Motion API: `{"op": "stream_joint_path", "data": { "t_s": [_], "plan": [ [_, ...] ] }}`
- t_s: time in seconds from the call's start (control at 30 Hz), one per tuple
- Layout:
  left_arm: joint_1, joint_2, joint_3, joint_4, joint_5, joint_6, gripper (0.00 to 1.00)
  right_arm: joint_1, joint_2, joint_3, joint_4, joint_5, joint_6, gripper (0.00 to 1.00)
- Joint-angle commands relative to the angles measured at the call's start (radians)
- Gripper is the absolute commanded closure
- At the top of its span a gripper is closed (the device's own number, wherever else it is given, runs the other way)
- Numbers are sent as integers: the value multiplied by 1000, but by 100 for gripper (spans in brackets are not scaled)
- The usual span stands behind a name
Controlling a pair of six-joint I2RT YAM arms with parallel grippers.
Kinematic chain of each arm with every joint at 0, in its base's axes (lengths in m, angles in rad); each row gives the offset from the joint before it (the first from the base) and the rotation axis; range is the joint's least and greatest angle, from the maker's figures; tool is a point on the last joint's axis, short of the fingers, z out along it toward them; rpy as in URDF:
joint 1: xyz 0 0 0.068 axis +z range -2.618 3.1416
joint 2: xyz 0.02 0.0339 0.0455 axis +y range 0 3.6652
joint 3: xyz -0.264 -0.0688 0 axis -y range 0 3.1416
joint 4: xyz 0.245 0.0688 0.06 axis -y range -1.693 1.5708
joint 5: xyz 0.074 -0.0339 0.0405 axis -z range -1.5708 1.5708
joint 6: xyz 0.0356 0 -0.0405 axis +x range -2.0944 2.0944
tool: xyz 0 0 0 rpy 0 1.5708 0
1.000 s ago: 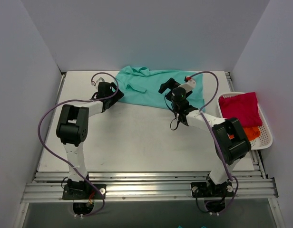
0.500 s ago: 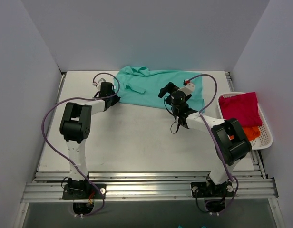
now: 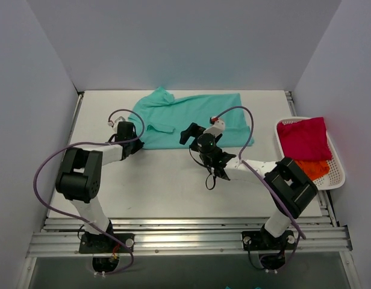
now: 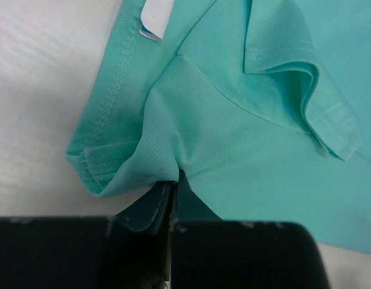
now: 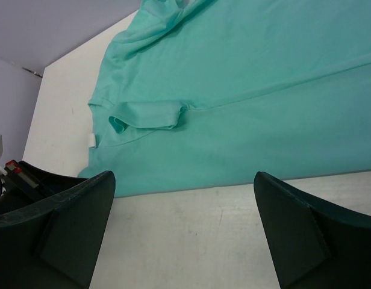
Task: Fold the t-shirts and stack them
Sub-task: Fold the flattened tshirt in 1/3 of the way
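Cloth: teal t-shirt (image 4: 264,150), matt fine knit, stitched hem. Then table (image 3: 161,180) white matt smooth, basket (image 3: 337,177) white plastic, rails (image 3: 185,238) brushed metal.

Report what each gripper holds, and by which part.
Left gripper pinches the teal t-shirt at a fold beside its hemmed corner; right gripper, open, holds nothing.

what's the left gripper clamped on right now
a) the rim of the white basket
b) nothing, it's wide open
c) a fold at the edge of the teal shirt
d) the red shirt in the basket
c: in the left wrist view the left gripper has its jaws shut on a bunched fold at the hemmed edge of the teal t-shirt.
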Motion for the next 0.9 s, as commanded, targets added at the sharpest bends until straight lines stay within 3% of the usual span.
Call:
{"op": "stream_joint_path", "data": {
  "t_s": [0.0,0.17,0.3,0.33,0.4,0.43,0.53,0.87],
  "plan": [
    [4,-118,-84,7,-16,26,98,57,-7,-16,35,62,47,5],
    [-7,-199,-204,5,-19,0,98,153,88,38,23,47,73,8],
    [-25,-219,-270,28,-40,-14,98,196,169,100,32,9,79,20],
    [-28,-221,-278,27,-43,-22,98,198,205,116,35,-2,81,32],
    [-31,-224,-311,57,-39,-20,98,201,242,171,37,-27,82,47],
    [-42,-230,-324,62,-42,-34,98,201,281,194,32,-42,79,61],
    [-62,-235,-338,76,-65,-29,98,201,352,291,4,-64,76,79],
    [-63,-238,-334,76,-68,-25,98,198,557,551,-88,-111,75,96]
  ]
}}
